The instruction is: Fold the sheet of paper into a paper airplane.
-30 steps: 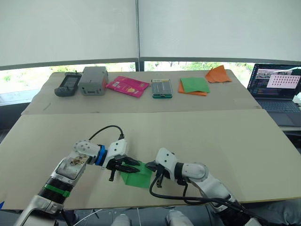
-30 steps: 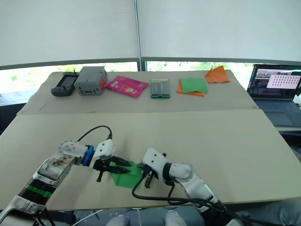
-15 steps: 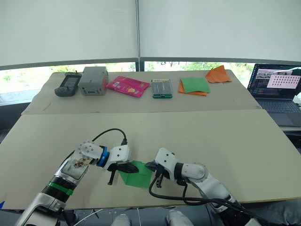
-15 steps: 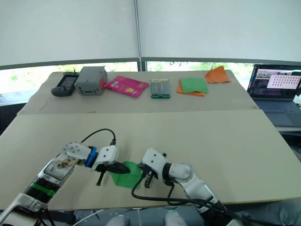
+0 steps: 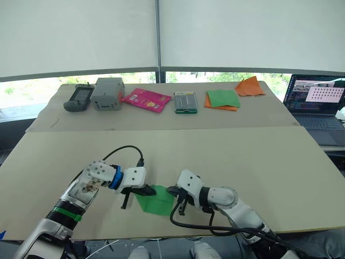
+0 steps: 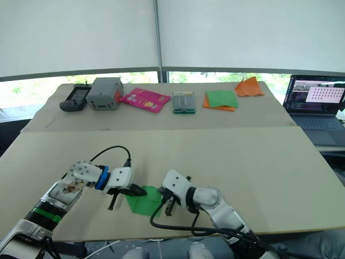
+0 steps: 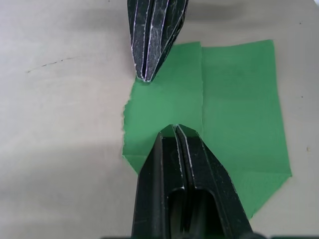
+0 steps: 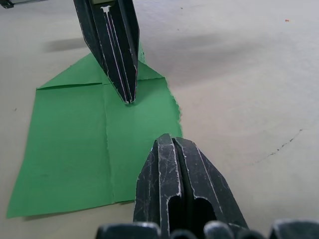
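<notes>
Paper first: the green sheet of paper (image 5: 157, 199) lies flat on the near tabletop (image 5: 237, 156), close to the front edge, with the left gripper (image 5: 141, 190) on its left side and the right gripper (image 5: 179, 198) at its right edge; on the far table sit a handheld controller (image 5: 78, 97), a grey box (image 5: 107, 92), a pink packet (image 5: 146, 99), a small tin (image 5: 185, 101), a green sheet bordered by orange paper (image 5: 222, 99), crumpled orange paper (image 5: 249, 85) and, off to the right, a laptop (image 5: 319, 102); over to the left wrist view, where that gripper's two fingers are pressed together, tip resting on the sheet (image 7: 234, 104) near one corner, nothing pinched between them; a straight crease runs down the middle and two corners are turned in as small triangles; the right wrist view now, fingers again shut tight and empty, tip bearing on the torn-looking edge, the other gripper pressing from the opposite side; my read: early days, a centre crease and two corner folds are made, both tips seem to be flattening a fold; the wings and the final wedge both look yet to come.
</notes>
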Robot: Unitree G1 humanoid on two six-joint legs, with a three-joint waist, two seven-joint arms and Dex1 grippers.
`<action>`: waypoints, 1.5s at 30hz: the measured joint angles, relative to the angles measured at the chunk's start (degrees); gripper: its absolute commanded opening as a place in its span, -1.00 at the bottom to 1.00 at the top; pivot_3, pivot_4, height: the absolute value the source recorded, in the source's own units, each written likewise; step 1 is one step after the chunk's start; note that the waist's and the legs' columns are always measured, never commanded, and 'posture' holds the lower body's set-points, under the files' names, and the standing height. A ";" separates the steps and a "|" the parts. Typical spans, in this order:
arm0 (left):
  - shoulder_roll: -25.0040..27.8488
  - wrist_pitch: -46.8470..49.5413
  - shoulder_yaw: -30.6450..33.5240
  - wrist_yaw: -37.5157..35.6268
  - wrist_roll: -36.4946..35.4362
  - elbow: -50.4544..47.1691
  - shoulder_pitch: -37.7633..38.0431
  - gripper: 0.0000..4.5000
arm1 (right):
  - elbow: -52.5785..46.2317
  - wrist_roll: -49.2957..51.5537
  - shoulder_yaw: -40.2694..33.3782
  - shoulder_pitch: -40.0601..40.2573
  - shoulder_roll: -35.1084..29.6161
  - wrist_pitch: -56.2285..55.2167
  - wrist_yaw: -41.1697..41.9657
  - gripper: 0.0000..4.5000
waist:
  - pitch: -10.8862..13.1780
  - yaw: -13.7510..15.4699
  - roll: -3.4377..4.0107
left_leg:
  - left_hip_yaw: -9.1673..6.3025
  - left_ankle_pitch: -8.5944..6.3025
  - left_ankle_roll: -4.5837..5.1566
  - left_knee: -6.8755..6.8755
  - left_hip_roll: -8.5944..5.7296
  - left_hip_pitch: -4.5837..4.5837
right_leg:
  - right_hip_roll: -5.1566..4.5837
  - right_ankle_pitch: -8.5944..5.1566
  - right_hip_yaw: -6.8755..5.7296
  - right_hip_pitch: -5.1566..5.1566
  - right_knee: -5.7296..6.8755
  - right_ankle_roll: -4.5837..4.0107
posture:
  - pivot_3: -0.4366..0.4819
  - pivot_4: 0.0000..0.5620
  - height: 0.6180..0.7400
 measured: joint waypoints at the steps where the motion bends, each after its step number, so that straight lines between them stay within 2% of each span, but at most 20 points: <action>1: 0.29 0.00 0.14 -0.01 -0.10 -0.01 0.16 -0.98 | -0.05 0.00 0.04 0.02 -0.14 0.06 0.02 -1.00 | 0.00 -0.02 0.00 | 0.00 0.00 0.00 -0.01 0.00 0.01 | 0.00 -0.01 0.00 0.00 0.00 -0.01 | -0.05 -0.47 1.00; 13: 6.16 -0.25 4.51 0.03 -1.45 1.38 3.30 -0.98 | -0.05 0.00 0.17 0.05 -0.89 0.16 0.19 -1.00 | -0.07 -0.03 0.09 | 0.02 -0.01 -0.01 -0.11 0.02 0.11 | -0.02 -0.07 0.00 -0.01 0.00 -0.08 | -0.05 -0.47 1.00; 26: 6.49 -0.49 6.77 0.21 -2.08 2.39 4.68 -0.98 | 0.03 -0.01 0.47 -0.13 -0.96 0.15 0.46 -1.00 | -0.11 0.00 0.17 | 0.02 -0.02 -0.02 -0.12 0.02 0.10 | -0.03 -0.09 0.00 -0.05 0.00 -0.11 | -0.05 -0.47 1.00; 37: 9.00 18.14 13.63 -3.27 -11.91 0.53 4.60 -0.98 | 0.26 -0.03 0.80 -0.71 -1.40 -0.24 1.00 -1.00 | 0.23 0.01 -0.27 | 0.02 -0.02 -0.03 -0.16 0.03 0.03 | -0.04 -0.10 -0.01 -0.14 0.00 -0.12 | -0.05 -0.47 1.00; 45: 6.28 24.81 13.78 -2.58 -16.23 -5.77 5.21 -0.98 | 0.47 -0.03 0.90 -0.84 -1.38 -0.57 1.17 -1.00 | 0.25 -0.01 -0.24 | 0.02 -0.02 -0.03 -0.16 0.03 0.04 | -0.03 -0.10 -0.01 -0.14 -0.01 -0.12 | -0.05 -0.47 1.00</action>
